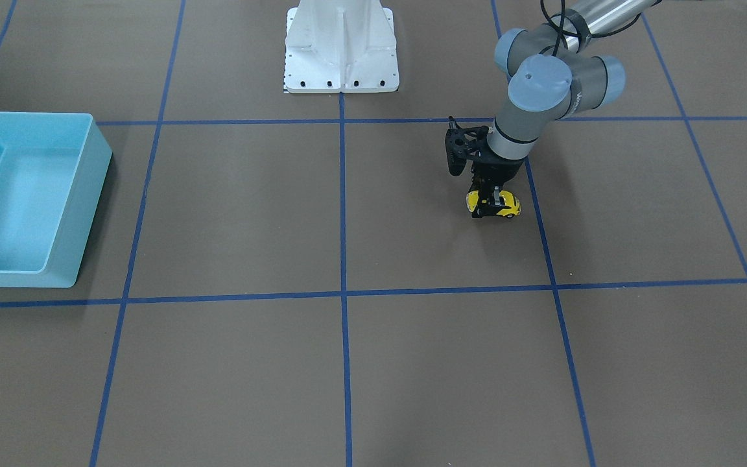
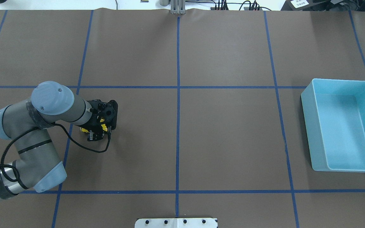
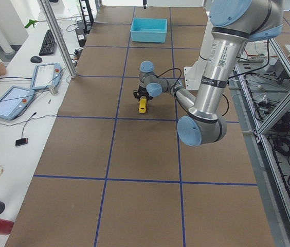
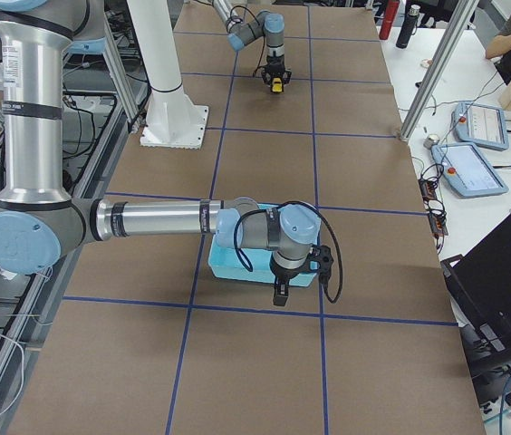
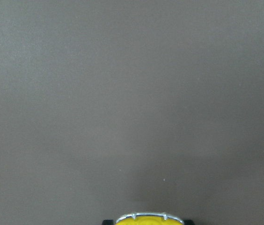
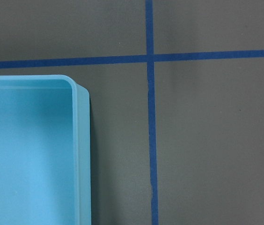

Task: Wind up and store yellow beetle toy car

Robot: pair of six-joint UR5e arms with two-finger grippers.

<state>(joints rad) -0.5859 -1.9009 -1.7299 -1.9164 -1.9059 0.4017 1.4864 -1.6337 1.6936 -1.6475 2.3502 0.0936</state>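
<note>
The yellow beetle toy car [image 1: 510, 205] sits on the brown table, on my left side. My left gripper [image 1: 490, 206] points straight down with its fingers closed around the car's middle. In the overhead view the gripper [image 2: 96, 133] hides most of the car [image 2: 105, 128]. The left wrist view shows only the car's chrome-edged end [image 5: 150, 219] at the bottom edge. The light-blue bin [image 2: 308, 126] stands empty at the far right. My right gripper [image 4: 279, 294] hovers by the bin's corner [image 6: 81, 154]; I cannot tell whether it is open or shut.
The white robot base [image 1: 341, 58] stands at the table's middle edge. Blue tape lines [image 2: 178, 126] divide the brown table into squares. Operators' tablets [image 3: 12, 100] lie on a side desk beyond the table.
</note>
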